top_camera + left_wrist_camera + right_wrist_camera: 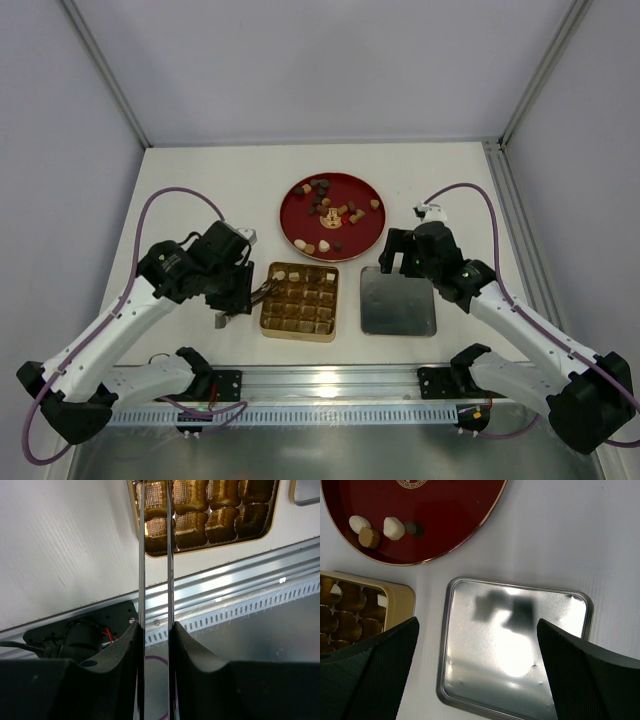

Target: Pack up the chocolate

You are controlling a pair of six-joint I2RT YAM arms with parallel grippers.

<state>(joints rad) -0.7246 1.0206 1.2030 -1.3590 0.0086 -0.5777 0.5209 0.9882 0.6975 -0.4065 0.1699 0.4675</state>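
The chocolate (330, 208) lies as several dark, tan and cream pieces on a round red plate (360, 235). A few pieces sit in the far row of the gold gridded box (300, 301). My left gripper (243, 295) is shut on thin metal tweezers (262, 291), whose tips reach the box's left side. In the left wrist view the two blades (142, 555) run from my gripper (155, 625) to the box (220, 515); their tips are cut off by the frame's top edge. My right gripper (400, 258) is open and empty. The right wrist view shows cream, tan and dark pieces (393, 527) on the plate.
A square silver lid (398, 301) lies right of the box, beneath my open right gripper (477, 630); it also shows in the right wrist view (485, 680). An aluminium rail (330, 383) runs along the near edge. Grey walls enclose the table on three sides.
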